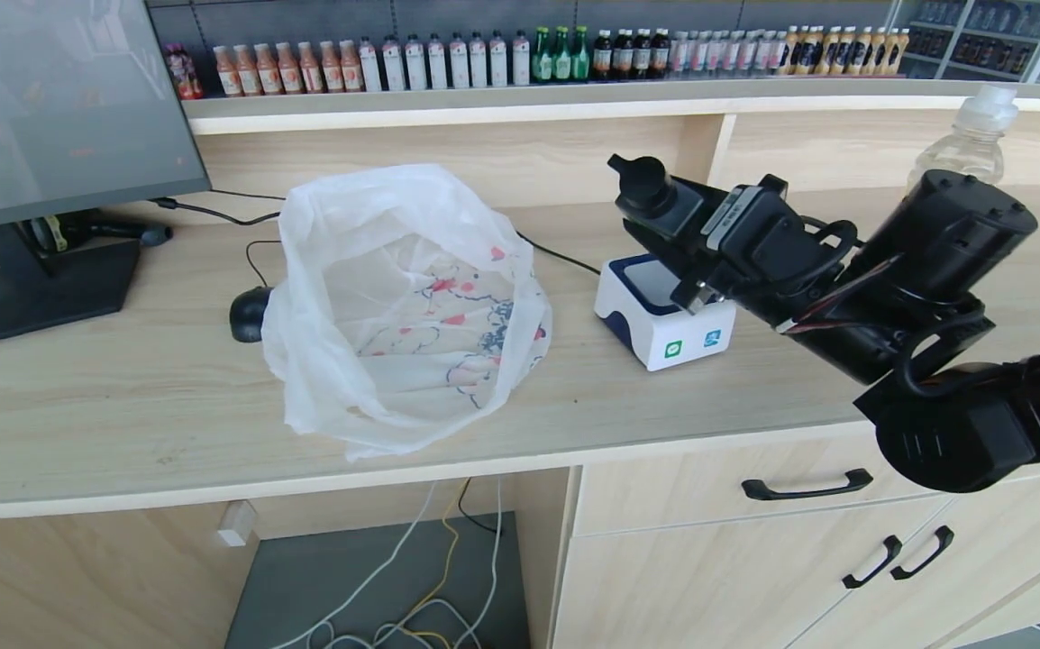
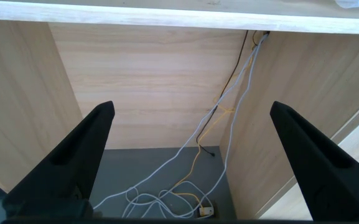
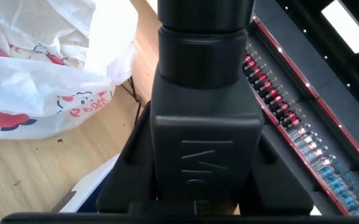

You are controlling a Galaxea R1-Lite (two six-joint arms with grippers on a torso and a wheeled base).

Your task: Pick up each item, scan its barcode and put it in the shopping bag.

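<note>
We're at the scan step: our right hand (image 1: 696, 225) is clamped on a black bottle (image 1: 651, 194), just above the scanner (image 1: 664, 329). The shopping bag (image 1: 403, 297) stands to that hand's left on the table (image 1: 123, 406) and looks empty, so bagging is probably yet to come. Our left hand (image 2: 191, 109) hangs below the table edge, fingers wide apart, holding nothing.

shopping bag (image 1: 403, 306) mid-counter (image 1: 123, 397) | mouse (image 1: 250, 313) just left of it | monitor (image 1: 51, 108) far left | scanner (image 1: 664, 329) right of bag | right gripper (image 1: 678, 216) holding bottle (image 1: 651, 185) above scanner | water bottle (image 1: 971, 135) far right, behind | drinks row (image 1: 529, 59) on rear shelf (image 1: 574, 95) | cables (image 1: 430, 595) under counter
</note>
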